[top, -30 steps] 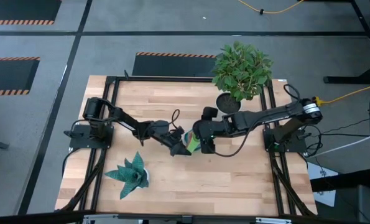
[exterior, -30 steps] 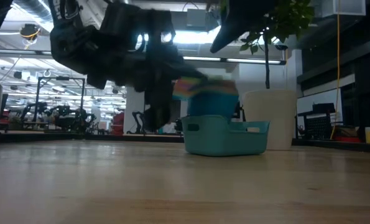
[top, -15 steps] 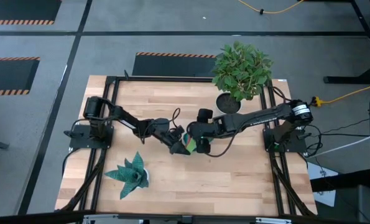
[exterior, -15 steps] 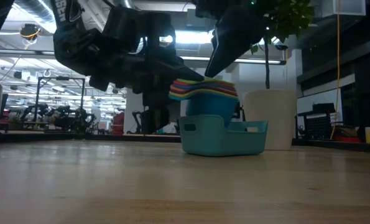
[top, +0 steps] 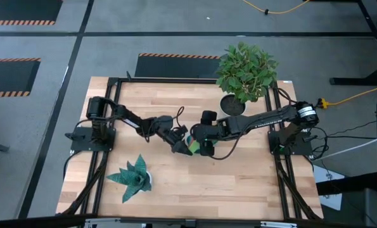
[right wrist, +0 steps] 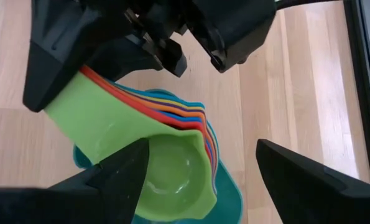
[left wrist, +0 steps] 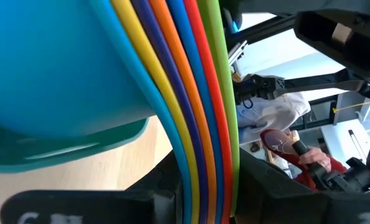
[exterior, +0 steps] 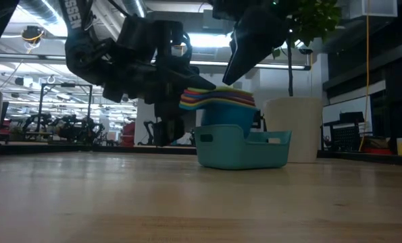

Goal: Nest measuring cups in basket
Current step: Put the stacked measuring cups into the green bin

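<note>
Wooden table (top: 239, 183) seen from above, with one leafy potted plant (top: 246, 69) at the far right and one spiky plant (top: 132, 177) at the near left. Two dark arms meeting at mid-table. One teal basket (exterior: 244, 148) there, sitting flat on the wood. Inside it, one stack of measuring cups (exterior: 221, 101), bowls nested and rims rising well above the basket walls. Seven coloured handle layers countable in the left wrist view: green on top, then red, blue, orange, dark blue, yellow and light blue at the bottom. Left gripper (top: 180, 144) on the left of the stack, fingers closed on the fanned bundle of handles (left wrist: 194, 106). Right gripper (right wrist: 200, 168) just above the stack from the right, fingers spread wide either side of the top green cup (right wrist: 166, 168), not touching it. Probably light, stiff, smooth plastic, liable to slip or tip as a loose stack; flat handles judged the safest place to pinch, with rims as a second choice. Stack apparently close to fully seated, so task judged nearly complete.
</note>
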Tool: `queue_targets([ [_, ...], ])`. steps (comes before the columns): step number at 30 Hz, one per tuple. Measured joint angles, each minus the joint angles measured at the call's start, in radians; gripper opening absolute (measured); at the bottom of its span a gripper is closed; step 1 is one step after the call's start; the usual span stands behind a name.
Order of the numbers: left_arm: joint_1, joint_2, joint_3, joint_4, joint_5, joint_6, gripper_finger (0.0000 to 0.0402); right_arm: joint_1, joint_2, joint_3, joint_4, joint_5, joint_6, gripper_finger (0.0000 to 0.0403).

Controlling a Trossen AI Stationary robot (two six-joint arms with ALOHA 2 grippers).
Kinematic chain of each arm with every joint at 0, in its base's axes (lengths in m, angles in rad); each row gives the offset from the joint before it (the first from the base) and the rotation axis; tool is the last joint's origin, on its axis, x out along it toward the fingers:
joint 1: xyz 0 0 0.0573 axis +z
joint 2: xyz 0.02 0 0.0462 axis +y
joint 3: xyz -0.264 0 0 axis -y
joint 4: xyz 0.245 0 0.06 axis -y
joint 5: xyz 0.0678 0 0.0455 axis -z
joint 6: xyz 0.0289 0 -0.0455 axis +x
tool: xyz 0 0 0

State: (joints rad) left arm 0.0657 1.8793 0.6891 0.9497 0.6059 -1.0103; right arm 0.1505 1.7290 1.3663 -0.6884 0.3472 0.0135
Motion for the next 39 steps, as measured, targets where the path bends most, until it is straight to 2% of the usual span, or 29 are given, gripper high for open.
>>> queue_targets([
  [19,0.021,0.013,0.003,-0.065,0.09,-0.012,0.0081,-0.023,0.0,0.0,0.014,0.0,0.001,0.03],
  [39,0.021,0.013,0.003,-0.075,0.089,-0.087,0.0099,-0.023,0.0,0.0,0.016,-0.009,0.008,0.03],
])
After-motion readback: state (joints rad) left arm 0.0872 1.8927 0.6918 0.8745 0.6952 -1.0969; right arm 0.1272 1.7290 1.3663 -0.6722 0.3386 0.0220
